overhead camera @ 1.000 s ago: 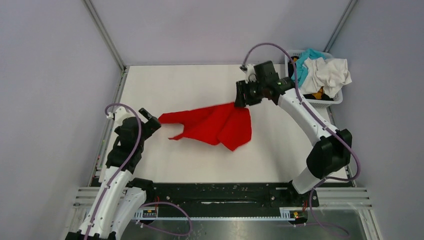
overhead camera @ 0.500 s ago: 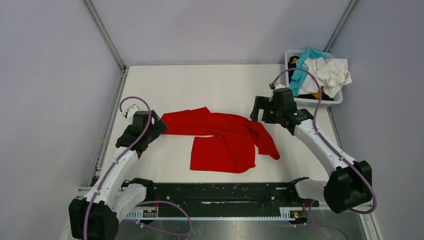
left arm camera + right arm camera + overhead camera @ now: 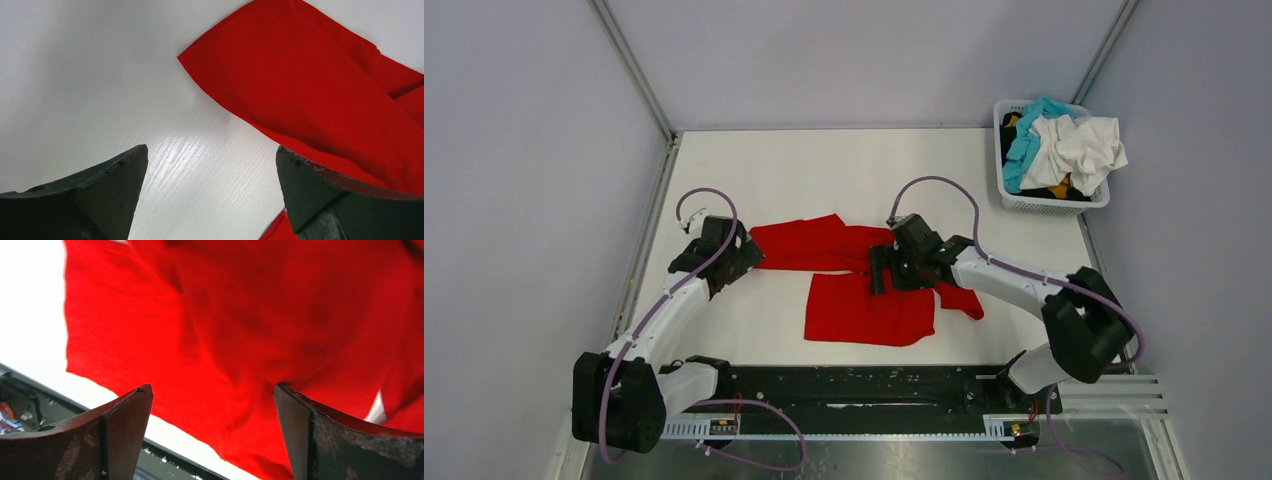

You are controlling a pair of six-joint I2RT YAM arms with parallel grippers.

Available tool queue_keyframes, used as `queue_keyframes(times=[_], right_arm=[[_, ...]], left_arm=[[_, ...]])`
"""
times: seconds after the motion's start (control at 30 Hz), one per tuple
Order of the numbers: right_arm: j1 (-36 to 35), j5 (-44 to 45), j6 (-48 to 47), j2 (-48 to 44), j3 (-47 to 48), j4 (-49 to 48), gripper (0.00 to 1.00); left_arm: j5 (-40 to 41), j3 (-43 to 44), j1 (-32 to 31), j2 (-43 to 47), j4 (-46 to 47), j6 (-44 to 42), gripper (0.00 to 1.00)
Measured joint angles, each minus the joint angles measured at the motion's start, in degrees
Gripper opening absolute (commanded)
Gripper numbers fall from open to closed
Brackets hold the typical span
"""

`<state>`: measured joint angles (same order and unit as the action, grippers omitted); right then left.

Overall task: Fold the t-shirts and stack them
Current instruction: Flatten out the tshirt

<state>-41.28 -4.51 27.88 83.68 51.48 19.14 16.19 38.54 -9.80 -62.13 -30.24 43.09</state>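
A red t-shirt (image 3: 864, 290) lies crumpled and partly spread on the white table (image 3: 824, 170), a square flap towards the front and a strip running left. My left gripper (image 3: 744, 252) is open and empty at the shirt's left end; the left wrist view shows the red cloth (image 3: 320, 90) just beyond its open jaws. My right gripper (image 3: 879, 270) is open and empty, low over the middle of the shirt; the right wrist view shows red cloth (image 3: 240, 330) between and beyond its jaws.
A white basket (image 3: 1079, 203) at the back right holds several more shirts, white (image 3: 1079, 145) and teal (image 3: 1027, 145) on top. The black rail (image 3: 864, 385) runs along the table's front edge. Grey walls enclose the sides.
The right arm let go of the shirt's right side and swung in over its middle. The shirt dropped and spread flatter on the table. The left gripper moved towards the shirt's left end.
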Motion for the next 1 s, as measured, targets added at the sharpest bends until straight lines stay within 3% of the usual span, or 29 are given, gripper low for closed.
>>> queue_keyframes(times=[0.23, 0.47, 0.7, 0.9, 1.0], right_arm=[[1.8, -0.4, 3.0, 10.0, 1.5, -0.5, 0.99], [14.9, -1.8, 4.5, 17.3, 9.5, 0.3, 0.99], [24.5, 4.0, 1.1, 22.9, 19.2, 3.7, 0.99], [22.6, 9.1, -3.7, 17.0, 19.9, 6.1, 0.99], [16.5, 11.6, -4.7, 11.3, 16.9, 7.0, 0.99]], left_arm=[[-0.3, 0.1, 0.0, -2.3, 0.6, -0.1, 0.99], [-0.5, 0.1, 0.0, -2.5, 0.9, 0.0, 0.99], [-2.6, 0.1, 0.0, -2.5, 1.7, -0.2, 0.99], [-4.8, 0.0, 0.0, -3.1, 3.6, -0.8, 0.99], [-6.1, -0.3, 0.0, -3.4, 4.6, -0.9, 0.99]])
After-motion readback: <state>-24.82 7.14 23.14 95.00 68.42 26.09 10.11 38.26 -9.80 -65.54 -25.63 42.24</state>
